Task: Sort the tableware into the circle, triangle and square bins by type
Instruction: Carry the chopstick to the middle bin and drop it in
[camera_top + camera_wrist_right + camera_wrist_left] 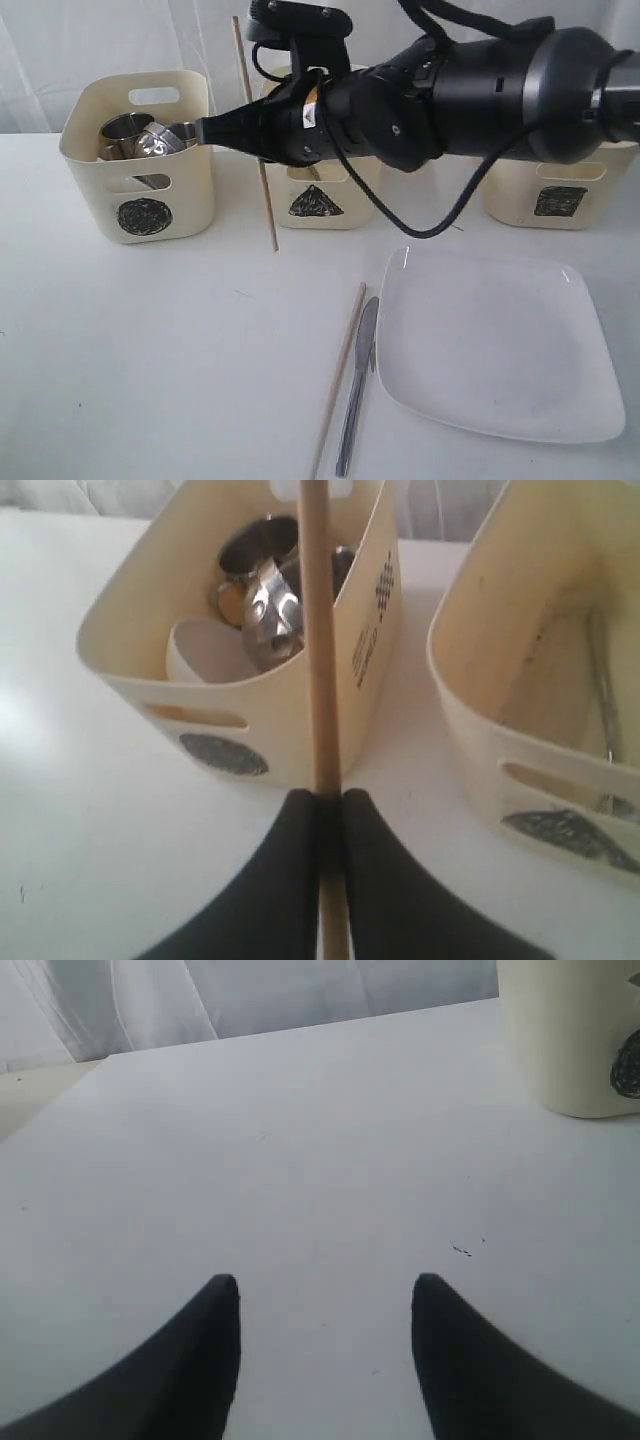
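Observation:
My right gripper is shut on a wooden chopstick, which it holds upright between the circle bin and the triangle bin. Steel mugs and a white bowl lie in the circle bin. A steel spoon rests in the triangle bin. A second chopstick, a knife and the white square plate lie on the table. The square bin stands at the back right. My left gripper is open over bare table.
The right arm stretches across the back of the table, above the triangle bin. A cream bin shows at the edge of the left wrist view. White curtains hang behind the table.

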`<state>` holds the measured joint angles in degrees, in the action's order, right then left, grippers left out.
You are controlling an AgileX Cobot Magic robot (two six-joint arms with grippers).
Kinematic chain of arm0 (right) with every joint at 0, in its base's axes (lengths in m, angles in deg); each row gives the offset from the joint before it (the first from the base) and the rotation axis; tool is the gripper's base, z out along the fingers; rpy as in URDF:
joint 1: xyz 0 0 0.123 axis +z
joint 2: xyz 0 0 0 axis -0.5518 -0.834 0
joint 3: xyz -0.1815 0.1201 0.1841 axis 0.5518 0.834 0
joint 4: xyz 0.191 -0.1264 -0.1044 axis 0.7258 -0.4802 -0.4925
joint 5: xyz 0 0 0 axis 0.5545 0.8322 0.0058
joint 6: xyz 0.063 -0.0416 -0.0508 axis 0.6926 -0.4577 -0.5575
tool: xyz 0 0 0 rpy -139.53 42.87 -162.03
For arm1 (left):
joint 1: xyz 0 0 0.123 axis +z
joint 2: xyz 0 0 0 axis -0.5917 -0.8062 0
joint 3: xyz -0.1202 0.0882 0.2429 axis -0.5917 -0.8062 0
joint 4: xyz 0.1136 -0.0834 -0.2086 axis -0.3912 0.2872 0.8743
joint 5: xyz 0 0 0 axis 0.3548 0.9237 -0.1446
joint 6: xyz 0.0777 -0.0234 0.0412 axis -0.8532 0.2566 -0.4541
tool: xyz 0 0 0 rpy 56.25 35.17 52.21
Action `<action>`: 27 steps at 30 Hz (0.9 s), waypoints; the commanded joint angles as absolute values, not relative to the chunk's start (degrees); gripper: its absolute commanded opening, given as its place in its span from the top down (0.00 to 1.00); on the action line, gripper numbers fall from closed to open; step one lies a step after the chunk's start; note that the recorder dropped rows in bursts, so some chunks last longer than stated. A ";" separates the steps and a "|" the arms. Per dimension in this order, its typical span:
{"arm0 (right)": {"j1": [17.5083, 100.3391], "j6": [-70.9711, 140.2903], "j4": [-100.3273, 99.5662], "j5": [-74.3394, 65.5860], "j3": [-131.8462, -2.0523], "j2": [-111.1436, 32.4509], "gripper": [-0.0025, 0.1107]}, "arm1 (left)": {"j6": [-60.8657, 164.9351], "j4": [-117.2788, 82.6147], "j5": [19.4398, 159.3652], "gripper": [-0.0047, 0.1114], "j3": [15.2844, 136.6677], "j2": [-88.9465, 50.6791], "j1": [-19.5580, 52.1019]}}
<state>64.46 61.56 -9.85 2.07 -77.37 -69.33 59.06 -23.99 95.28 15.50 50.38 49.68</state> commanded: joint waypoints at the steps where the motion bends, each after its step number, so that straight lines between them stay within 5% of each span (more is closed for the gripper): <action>1: 61.18 59.63 -10.67 -8.29 -74.20 -67.97 0.98 | 59.06 -23.43 95.04 0.47 15.28 50.68 49.79; 15: 51.69 55.47 -7.37 -28.87 -74.64 -69.99 0.98 | 59.06 -23.43 95.04 0.47 15.28 50.68 49.79; 27: 50.21 50.53 -4.93 -24.50 -87.56 -81.17 0.98 | 59.06 -23.43 95.04 0.47 15.28 50.68 49.79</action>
<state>51.13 51.81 -5.00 -26.70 -85.01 -79.17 59.06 -23.99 95.28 15.50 50.38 49.68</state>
